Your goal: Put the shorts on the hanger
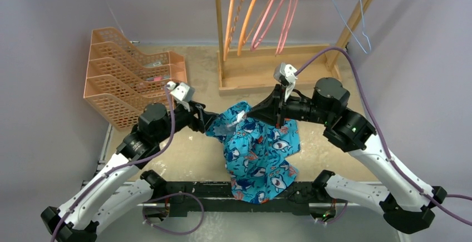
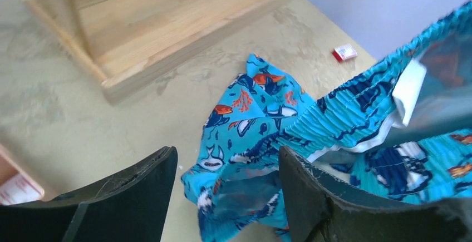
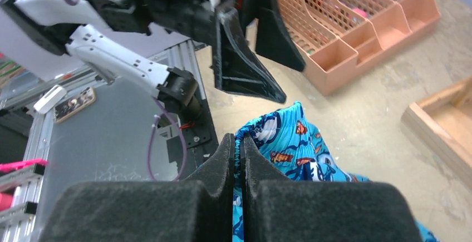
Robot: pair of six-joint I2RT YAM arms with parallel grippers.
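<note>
While in right gripper (image 3: 238, 143) — shorts (image 3: 285, 139).

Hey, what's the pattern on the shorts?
Bright turquoise shorts printed with white-and-blue sharks and small orange-red fish; clearest in the left wrist view.

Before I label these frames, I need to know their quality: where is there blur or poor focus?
Top external: evenly lit, the shorts clear. Left wrist: the fabric at the right edge blurs, wooden rack base crisp. Right wrist: right gripper, shut on the shorts, fills the foreground out of focus.
</note>
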